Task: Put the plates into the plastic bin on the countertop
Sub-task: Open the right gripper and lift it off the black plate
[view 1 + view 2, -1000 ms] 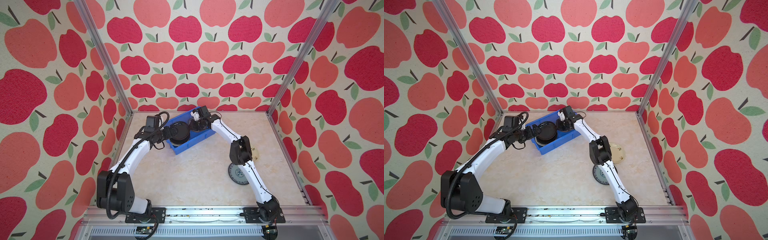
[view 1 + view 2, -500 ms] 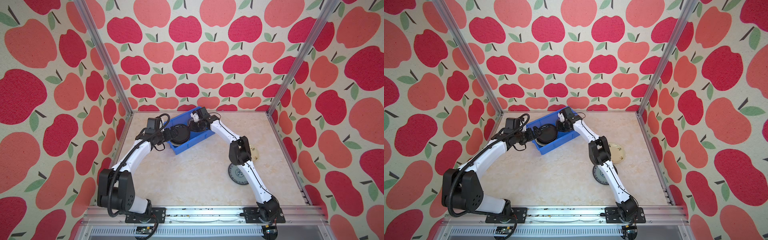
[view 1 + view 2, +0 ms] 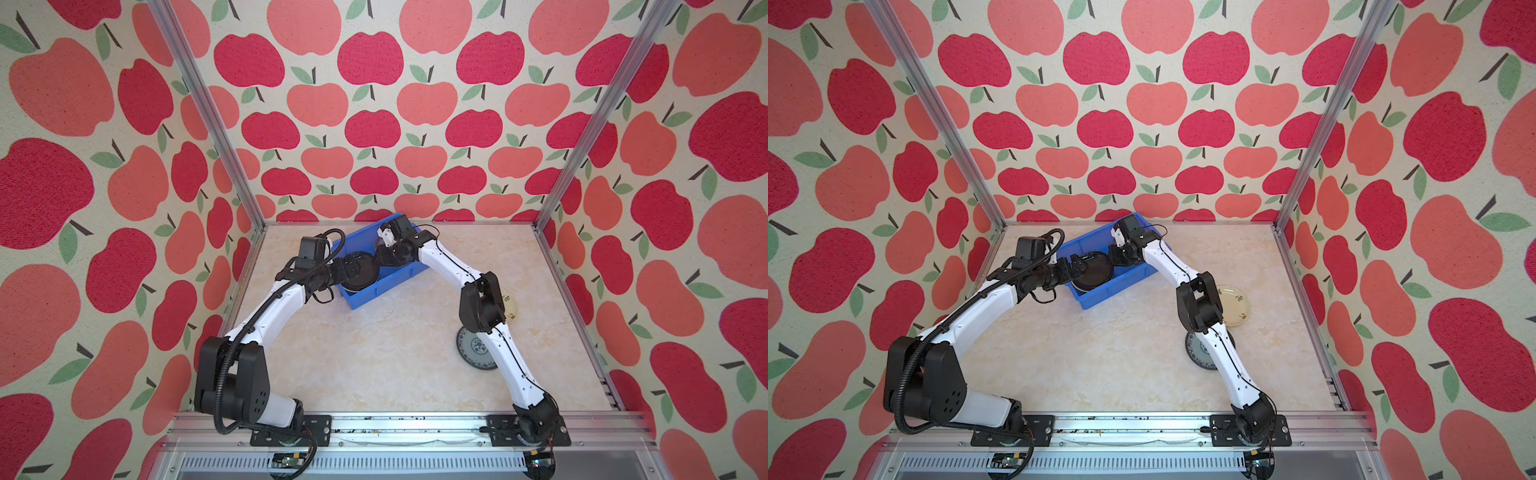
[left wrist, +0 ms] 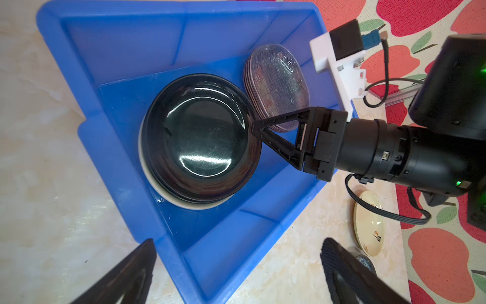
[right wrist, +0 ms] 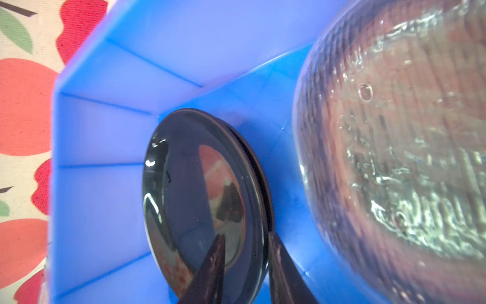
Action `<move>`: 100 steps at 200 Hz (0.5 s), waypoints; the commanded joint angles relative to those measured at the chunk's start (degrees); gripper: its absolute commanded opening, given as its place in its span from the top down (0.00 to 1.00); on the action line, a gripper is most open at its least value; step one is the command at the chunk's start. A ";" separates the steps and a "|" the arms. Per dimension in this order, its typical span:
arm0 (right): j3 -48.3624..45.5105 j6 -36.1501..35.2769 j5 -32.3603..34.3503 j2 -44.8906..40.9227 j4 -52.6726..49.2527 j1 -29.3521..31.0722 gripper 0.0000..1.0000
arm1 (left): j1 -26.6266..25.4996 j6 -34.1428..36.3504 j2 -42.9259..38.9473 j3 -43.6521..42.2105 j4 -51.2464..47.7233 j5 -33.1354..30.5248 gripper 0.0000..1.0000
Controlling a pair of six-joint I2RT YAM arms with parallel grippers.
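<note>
Plate (image 5: 200,189) rim sits between right fingers (image 5: 210,276), grip unclear, wrist-views only; left fingers (image 4: 126,279) splayed.

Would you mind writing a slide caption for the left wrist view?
Right gripper at the rim of the top black plate in the blue bin, beside stacked glass plates.

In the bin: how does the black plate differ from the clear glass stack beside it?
The black plate is opaque and glossy; the glass stack is see-through and textured. The black plate tops a pile ending in a white plate; the glass stack shows only glass. The right gripper straddles the black plate's rim, not the glass. Both lie inside the bin.
</note>
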 commanded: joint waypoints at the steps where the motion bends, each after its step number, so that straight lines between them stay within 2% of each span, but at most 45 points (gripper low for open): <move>1: -2.20 -0.65 -5.40 -7.45 3.91 0.10 0.69 | -0.58 1.00 -1.90 -0.39 -0.26 -1.65 0.00; 31: -5.65 -2.82 -3.27 -13.14 1.27 0.68 0.69 | -1.82 0.93 -2.75 -0.23 -0.16 -3.37 0.00; 70: -24.49 -3.61 -1.34 -28.53 8.95 -2.40 0.69 | -5.08 1.42 -2.64 2.03 0.03 -5.58 0.00; 100: -35.77 -4.84 0.64 -38.96 10.25 -4.76 0.69 | -8.26 2.22 -0.79 4.80 -0.61 -6.11 0.00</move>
